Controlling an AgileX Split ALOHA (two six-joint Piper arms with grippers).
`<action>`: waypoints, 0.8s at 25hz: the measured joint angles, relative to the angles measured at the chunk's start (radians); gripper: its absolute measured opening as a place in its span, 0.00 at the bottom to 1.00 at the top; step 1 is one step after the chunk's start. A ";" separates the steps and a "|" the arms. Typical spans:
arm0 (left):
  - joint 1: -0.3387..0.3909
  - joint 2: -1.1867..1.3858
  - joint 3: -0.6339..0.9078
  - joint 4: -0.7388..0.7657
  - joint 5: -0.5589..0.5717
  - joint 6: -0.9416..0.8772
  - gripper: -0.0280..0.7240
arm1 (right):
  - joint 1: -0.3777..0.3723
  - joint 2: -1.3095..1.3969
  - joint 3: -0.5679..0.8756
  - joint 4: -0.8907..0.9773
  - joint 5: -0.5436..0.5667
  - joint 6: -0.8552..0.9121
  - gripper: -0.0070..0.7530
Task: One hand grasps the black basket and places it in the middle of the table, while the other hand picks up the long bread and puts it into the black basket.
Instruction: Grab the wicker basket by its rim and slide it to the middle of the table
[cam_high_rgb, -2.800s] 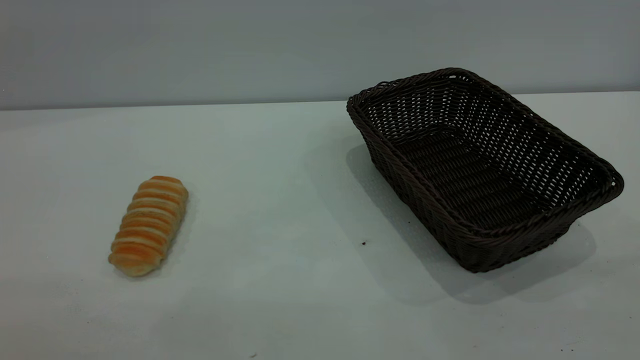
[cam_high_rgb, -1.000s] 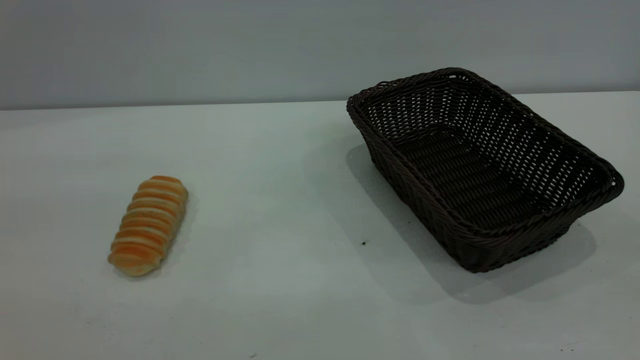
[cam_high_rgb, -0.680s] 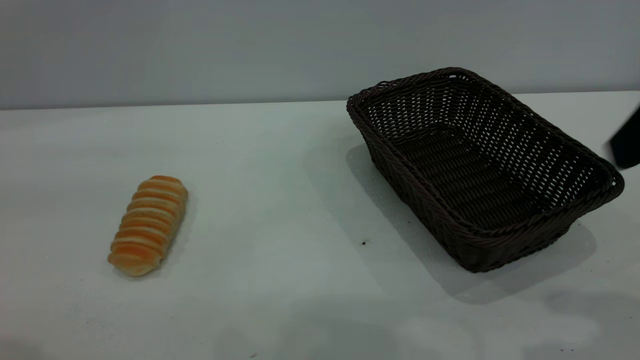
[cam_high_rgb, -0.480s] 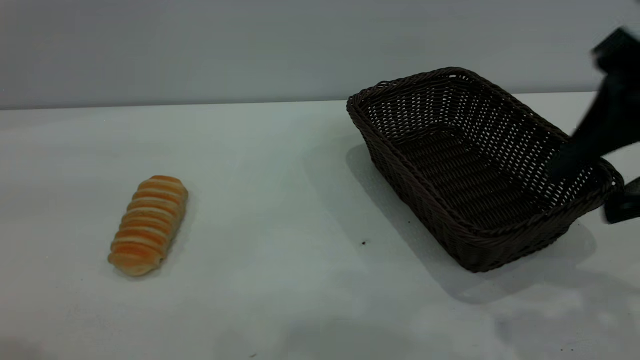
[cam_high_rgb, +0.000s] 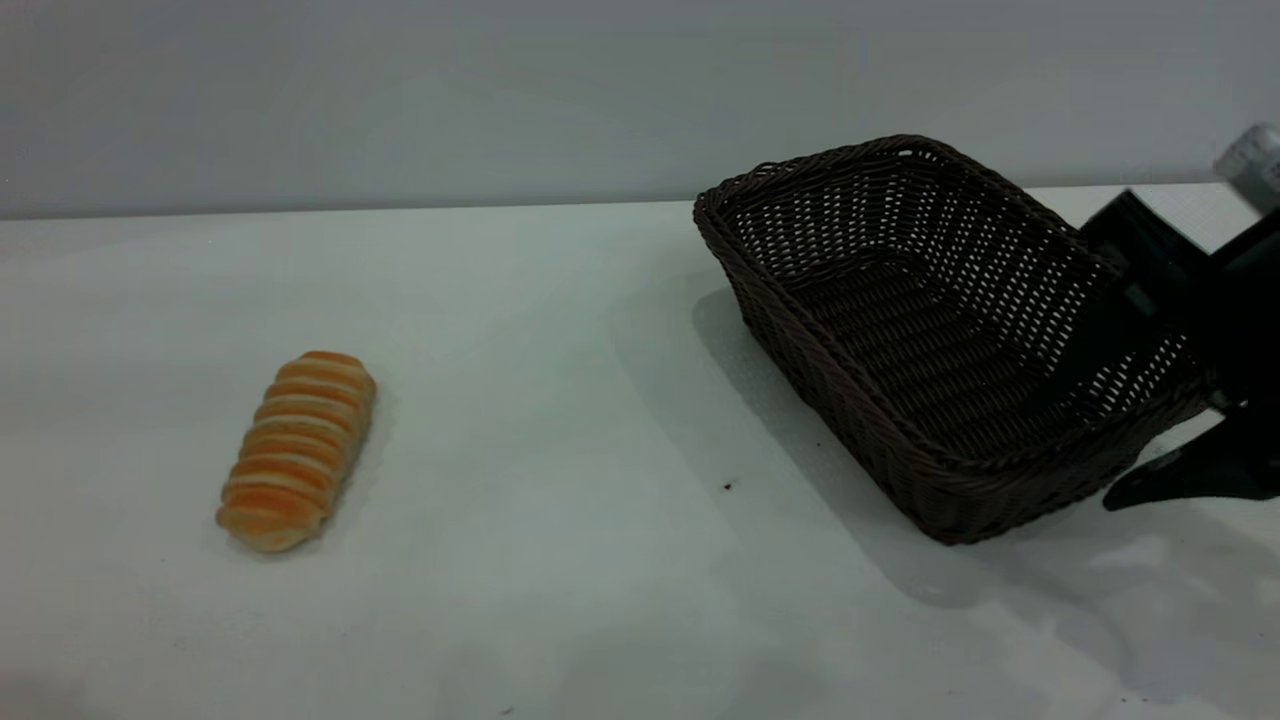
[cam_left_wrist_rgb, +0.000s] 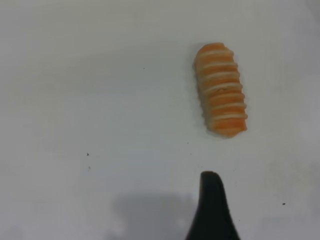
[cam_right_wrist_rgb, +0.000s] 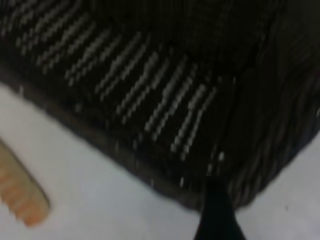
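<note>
Exterior view: right gripper (cam_high_rgb: 1150, 420) straddles the basket's (cam_high_rgb: 900, 300) right end wall, jaws spread, one finger (cam_high_rgb: 1110, 330) inside, the other outside. Basket sits at the table's (cam_high_rgb: 560, 400) right; bread (cam_high_rgb: 297, 448) lies far left. Left gripper (cam_left_wrist_rgb: 214, 210) hovers near the bread, not gripping it; whether its jaws are open cannot be judged.

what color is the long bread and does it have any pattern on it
Orange-golden crust with pale cream cross stripes; the long bread shows best in the left wrist view.
</note>
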 joint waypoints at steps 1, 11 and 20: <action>0.000 0.000 0.000 0.000 -0.001 0.000 0.82 | 0.000 0.019 0.000 0.039 -0.017 -0.014 0.72; 0.000 0.000 0.000 0.000 -0.020 0.001 0.82 | 0.000 0.170 -0.023 0.385 -0.157 -0.202 0.60; 0.000 0.000 0.000 0.000 -0.027 0.003 0.82 | 0.000 0.184 -0.040 0.433 -0.157 -0.227 0.12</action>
